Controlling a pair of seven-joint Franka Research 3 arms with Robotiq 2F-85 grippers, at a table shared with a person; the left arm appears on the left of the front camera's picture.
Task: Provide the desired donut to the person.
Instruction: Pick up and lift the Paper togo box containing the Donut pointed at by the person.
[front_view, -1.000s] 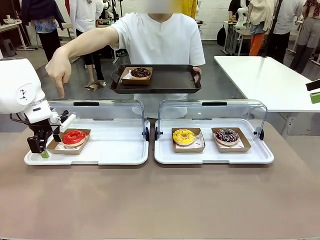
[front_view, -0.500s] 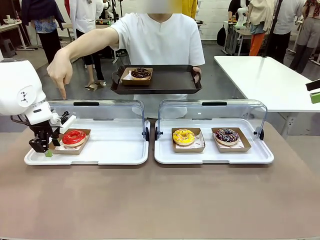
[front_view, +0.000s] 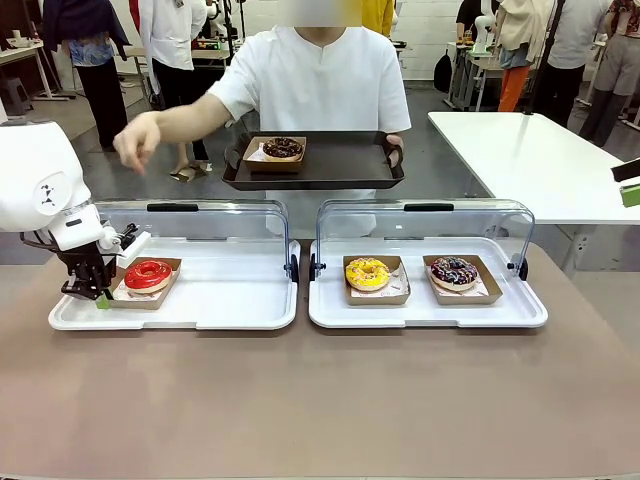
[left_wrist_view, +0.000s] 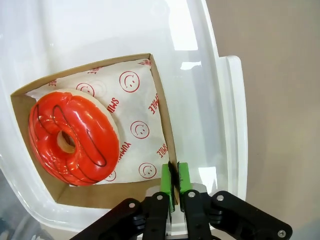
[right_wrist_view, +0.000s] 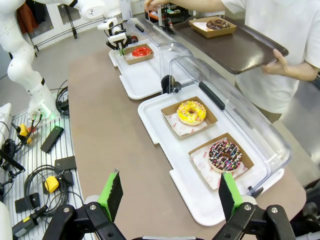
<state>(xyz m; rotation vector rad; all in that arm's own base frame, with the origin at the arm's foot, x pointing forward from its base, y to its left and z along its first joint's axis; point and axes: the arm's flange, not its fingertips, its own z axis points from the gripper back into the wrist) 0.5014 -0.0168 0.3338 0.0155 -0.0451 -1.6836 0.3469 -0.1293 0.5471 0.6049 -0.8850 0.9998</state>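
A red-glazed donut lies in a brown cardboard box on the left white tray. My left gripper is shut on that box's side wall, its green pads pinching the cardboard beside the donut. The person in the white shirt stands across the table. One hand holds a dark serving tray carrying a chocolate donut, and the other hand is raised above the left case. My right gripper hangs open high over the table's right end.
The right white tray holds a yellow donut and a chocolate sprinkled donut, each in its own box. Clear hinged lids stand open behind both trays. Bare brown tabletop spreads in front. A white table stands at the right.
My left gripper shut on the red donut's box wall. The person's pointing hand lifted up and away from above that donut.
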